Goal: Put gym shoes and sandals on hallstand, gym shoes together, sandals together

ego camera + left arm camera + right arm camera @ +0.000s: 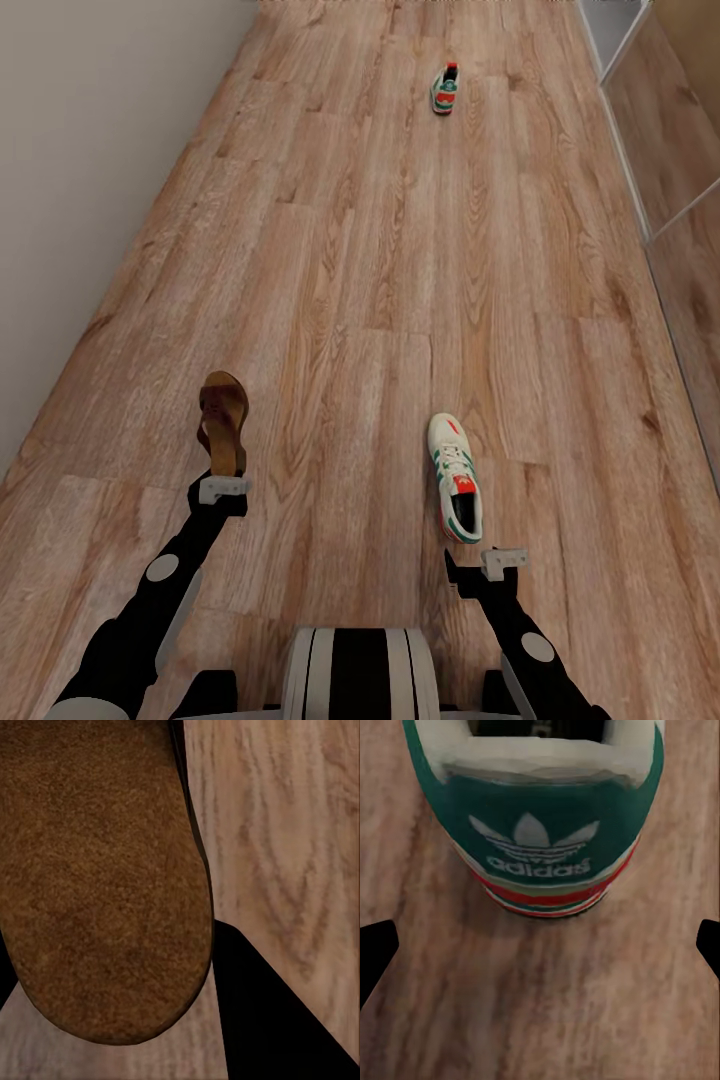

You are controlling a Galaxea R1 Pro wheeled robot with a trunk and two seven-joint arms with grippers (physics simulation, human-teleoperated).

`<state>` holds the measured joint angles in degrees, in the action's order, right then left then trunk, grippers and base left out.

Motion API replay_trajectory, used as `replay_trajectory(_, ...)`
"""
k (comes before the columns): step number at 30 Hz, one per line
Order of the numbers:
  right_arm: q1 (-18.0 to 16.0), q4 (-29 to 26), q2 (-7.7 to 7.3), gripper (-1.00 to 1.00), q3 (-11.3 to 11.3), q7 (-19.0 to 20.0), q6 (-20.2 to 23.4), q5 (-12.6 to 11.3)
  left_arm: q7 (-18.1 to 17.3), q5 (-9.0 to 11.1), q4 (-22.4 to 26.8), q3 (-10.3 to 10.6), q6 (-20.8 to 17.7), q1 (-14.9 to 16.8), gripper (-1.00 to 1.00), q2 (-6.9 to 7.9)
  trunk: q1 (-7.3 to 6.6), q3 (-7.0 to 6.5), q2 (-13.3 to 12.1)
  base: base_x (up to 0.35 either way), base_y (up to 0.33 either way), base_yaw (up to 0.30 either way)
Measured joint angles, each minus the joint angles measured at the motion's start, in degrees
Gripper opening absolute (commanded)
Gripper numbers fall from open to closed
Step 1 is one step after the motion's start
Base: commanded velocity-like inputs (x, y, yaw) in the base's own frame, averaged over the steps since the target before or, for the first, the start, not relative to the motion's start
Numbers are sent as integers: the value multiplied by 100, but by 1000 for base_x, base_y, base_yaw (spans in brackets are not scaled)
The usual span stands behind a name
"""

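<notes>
My left gripper [222, 480] is shut on the heel end of a dark brown sandal [223, 420], which stands up from it above the corridor floor [360, 260]. In the left wrist view the sandal [97, 885] lies close against a dark finger [259, 1020]. One gym shoe [456, 476], white with green stripes, lies on the planks just ahead of my right gripper [478, 552]. That gripper [540, 952] is open, its fingertips wide apart and short of the shoe's green heel [536, 825]. The second gym shoe [445, 88] lies far down the corridor. The other sandal is out of view.
A grey wall [80, 150] borders the floor on the left. A white-framed low unit [628, 130] runs along the right side. My trunk [360, 670] sits at the bottom edge between both arms.
</notes>
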<state>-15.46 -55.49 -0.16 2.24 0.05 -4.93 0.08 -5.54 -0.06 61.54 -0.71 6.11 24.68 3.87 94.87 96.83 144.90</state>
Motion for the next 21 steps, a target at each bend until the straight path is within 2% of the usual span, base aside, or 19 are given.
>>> replay_trajectory(5,0,0,0,100,0,0,0,0,0,0,0,3,1,0,-100,0,2,0,0,123,0,0)
replay_trajectory(21,0,-5,0,100,0,3,0,0,-1,0,0,8,0,0,-100,0,3,12,0,4,0,0)
